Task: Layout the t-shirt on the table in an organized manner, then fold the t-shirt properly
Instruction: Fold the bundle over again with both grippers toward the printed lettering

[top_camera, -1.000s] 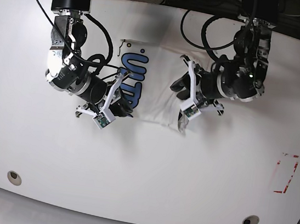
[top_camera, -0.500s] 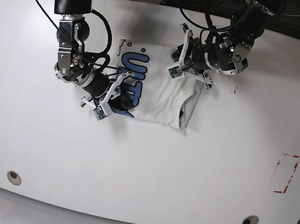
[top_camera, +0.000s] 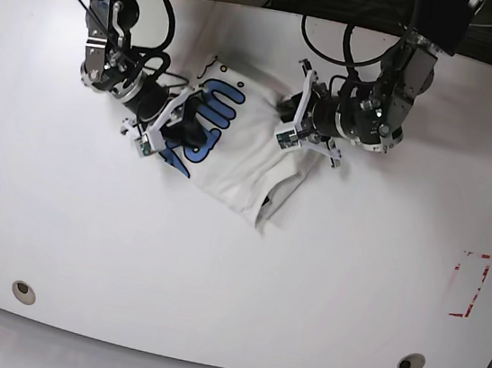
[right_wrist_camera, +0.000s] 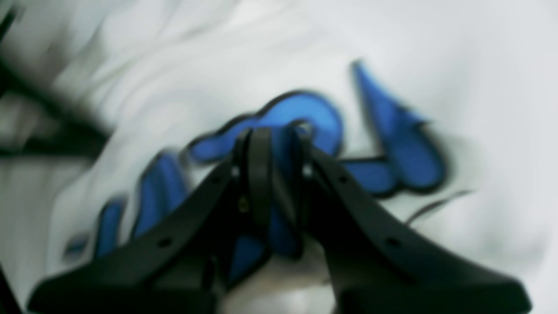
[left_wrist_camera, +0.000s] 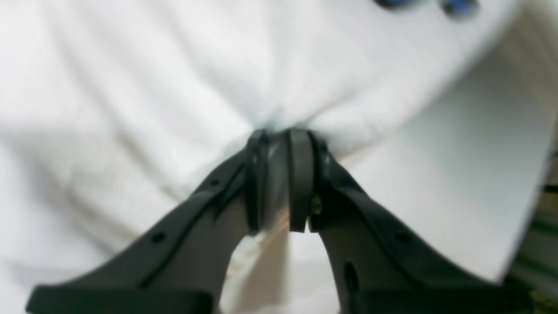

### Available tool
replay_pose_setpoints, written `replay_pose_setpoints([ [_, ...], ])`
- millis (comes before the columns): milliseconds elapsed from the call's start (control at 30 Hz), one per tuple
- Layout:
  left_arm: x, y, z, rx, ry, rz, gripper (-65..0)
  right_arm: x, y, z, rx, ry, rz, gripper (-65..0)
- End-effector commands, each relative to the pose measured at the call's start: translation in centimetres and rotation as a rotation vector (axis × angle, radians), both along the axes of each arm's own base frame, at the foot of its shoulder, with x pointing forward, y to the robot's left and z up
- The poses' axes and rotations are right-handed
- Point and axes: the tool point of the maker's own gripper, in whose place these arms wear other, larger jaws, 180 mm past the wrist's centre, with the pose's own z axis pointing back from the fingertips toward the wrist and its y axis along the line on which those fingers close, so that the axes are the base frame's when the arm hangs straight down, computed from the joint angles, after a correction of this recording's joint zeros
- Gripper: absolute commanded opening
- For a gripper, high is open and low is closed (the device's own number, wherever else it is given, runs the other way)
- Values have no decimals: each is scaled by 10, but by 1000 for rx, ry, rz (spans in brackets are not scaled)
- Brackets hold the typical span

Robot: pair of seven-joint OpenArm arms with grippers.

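The white t-shirt (top_camera: 231, 159) lies bunched and skewed at the far middle of the table (top_camera: 233, 282), its blue lettering (top_camera: 212, 107) facing up. My right gripper (top_camera: 182, 150), on the base view's left, is shut on the printed part; the right wrist view shows its jaws (right_wrist_camera: 272, 131) pinching blue-printed cloth (right_wrist_camera: 392, 152). On the base view's right, my left gripper (top_camera: 282, 116) is shut on the shirt's plain edge. In the left wrist view its jaws (left_wrist_camera: 281, 133) hold a fold of white fabric (left_wrist_camera: 130, 87) next to bare table (left_wrist_camera: 457, 174).
A red dashed rectangle (top_camera: 468, 286) marks the table at the right. Two round grommet holes (top_camera: 23, 291) (top_camera: 410, 364) sit near the front edge. Black cables (top_camera: 333, 41) hang behind both arms at the far edge.
Both arms have moved toward the far edge. The left gripper has closed on the shirt's edge. The shirt has been pulled out of its square lie into a slanted, rumpled shape.
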Motion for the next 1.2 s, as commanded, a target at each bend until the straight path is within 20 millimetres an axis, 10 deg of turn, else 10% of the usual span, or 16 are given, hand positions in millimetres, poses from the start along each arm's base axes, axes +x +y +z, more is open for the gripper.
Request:
replay_pose_setpoints([
  [0,19,17,1,85,-34,17,-576,-9,9,15,32,-43,18,-569],
  [300,54,4,55,46,-208,-5,-576,-41,31,39,66,-81,53,-569],
  [667,60,-10,112,11,-349,9,-576,-23,18,99,-88,-225,89,-568],
  [1167,5,-40,55,-114,-125,49,-575,32,-28,38,-97,-60,-35,-566],
])
